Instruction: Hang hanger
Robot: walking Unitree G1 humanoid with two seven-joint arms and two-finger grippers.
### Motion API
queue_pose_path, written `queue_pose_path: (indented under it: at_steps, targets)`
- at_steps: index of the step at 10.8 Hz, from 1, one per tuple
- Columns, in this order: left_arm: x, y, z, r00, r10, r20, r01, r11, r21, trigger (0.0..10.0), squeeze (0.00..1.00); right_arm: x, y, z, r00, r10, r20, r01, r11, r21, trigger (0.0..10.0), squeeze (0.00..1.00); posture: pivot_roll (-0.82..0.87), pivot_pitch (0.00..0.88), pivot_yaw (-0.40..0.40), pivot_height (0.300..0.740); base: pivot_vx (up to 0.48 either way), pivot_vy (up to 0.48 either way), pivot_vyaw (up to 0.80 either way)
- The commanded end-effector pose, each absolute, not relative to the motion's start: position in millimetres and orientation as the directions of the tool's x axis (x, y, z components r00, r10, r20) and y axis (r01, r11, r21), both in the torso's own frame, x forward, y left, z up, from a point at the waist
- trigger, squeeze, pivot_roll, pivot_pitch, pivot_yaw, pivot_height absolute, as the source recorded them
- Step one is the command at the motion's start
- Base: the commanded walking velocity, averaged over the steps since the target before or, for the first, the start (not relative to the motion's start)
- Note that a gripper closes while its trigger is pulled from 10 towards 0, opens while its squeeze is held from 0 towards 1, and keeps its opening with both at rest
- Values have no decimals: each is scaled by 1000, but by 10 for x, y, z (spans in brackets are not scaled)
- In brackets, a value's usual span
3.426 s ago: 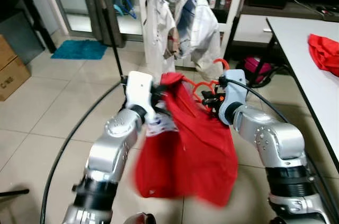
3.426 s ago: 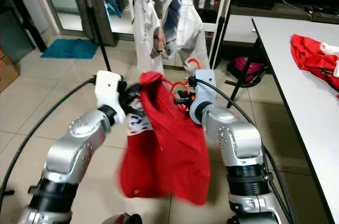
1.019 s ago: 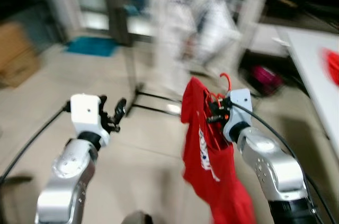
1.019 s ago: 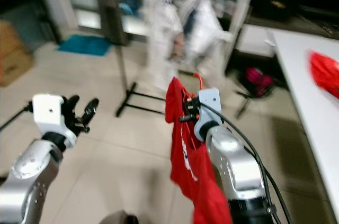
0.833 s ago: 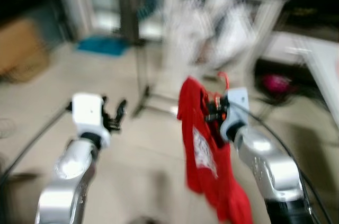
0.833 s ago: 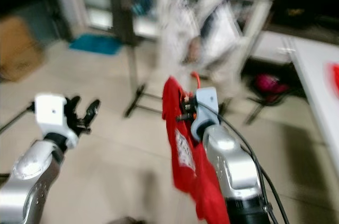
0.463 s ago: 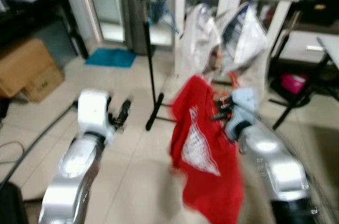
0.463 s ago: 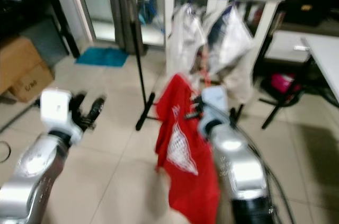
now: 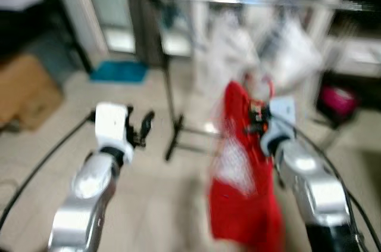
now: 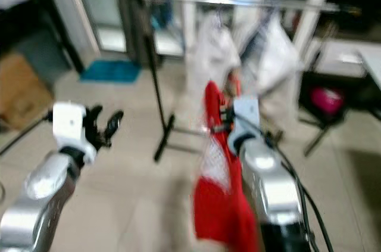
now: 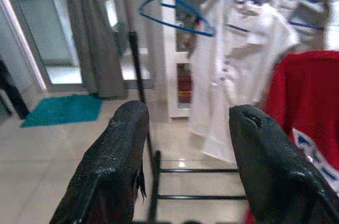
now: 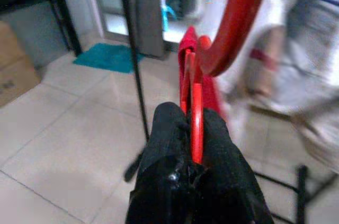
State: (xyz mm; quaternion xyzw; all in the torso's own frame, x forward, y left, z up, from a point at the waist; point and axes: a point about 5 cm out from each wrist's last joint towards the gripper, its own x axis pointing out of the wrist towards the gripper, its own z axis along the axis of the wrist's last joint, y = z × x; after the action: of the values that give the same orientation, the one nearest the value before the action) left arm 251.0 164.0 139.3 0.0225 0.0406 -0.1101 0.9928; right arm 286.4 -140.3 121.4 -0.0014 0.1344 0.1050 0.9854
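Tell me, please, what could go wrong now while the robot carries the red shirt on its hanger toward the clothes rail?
The right tool pinches only the thin red hanger, so the hanging red shirt could swing and twist it loose. The rail already carries white garments, so the hook could catch on them. The left tool is open and holds nothing, so the shirt has no second support.

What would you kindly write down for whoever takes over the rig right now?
Right tool: shut on the red hanger, which carries a red shirt hanging beside the right arm.
Left tool: open, holding nothing, raised in front on the left.
Clothes rail: ahead, already bearing white garments and a bare blue hanger.
Done: shirt is on its hanger and lifted.
Left: close in on the rail and hook the red hanger over it. Head views are blurred.
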Motion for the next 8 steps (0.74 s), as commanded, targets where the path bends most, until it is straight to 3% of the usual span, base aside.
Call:
queue_pose_path:
  at_steps: [1, 3, 6, 8]
  targets:
    - [2523, 1626, 1395, 969, -228, -93, 233, 972, 40, 10000, 0, 2876, -1389, 1307, 948, 222, -226, -224, 975, 18, 10000, 0, -106, 0, 41, 740, 480, 0, -800]
    - [2524, 1634, 1390, 968, -231, -95, 235, 971, 43, 10000, 0, 2869, -1384, 1318, 949, 224, -222, -225, 974, 19, 10000, 0, -111, 0, 50, 740, 480, 0, -688]
    - [2527, 1642, 1402, 967, -237, -95, 242, 969, 52, 10000, 0, 2854, -1333, 1332, 936, 280, -214, -282, 959, 25, 10000, 0, -107, 0, 50, 740, 480, 0, 0]
    - [2506, 1654, 1409, 968, -234, -95, 240, 969, 56, 10000, 0, 2799, -1228, 1373, 893, 398, -208, -410, 912, -13, 10000, 0, -96, 0, 45, 740, 480, 0, 0]
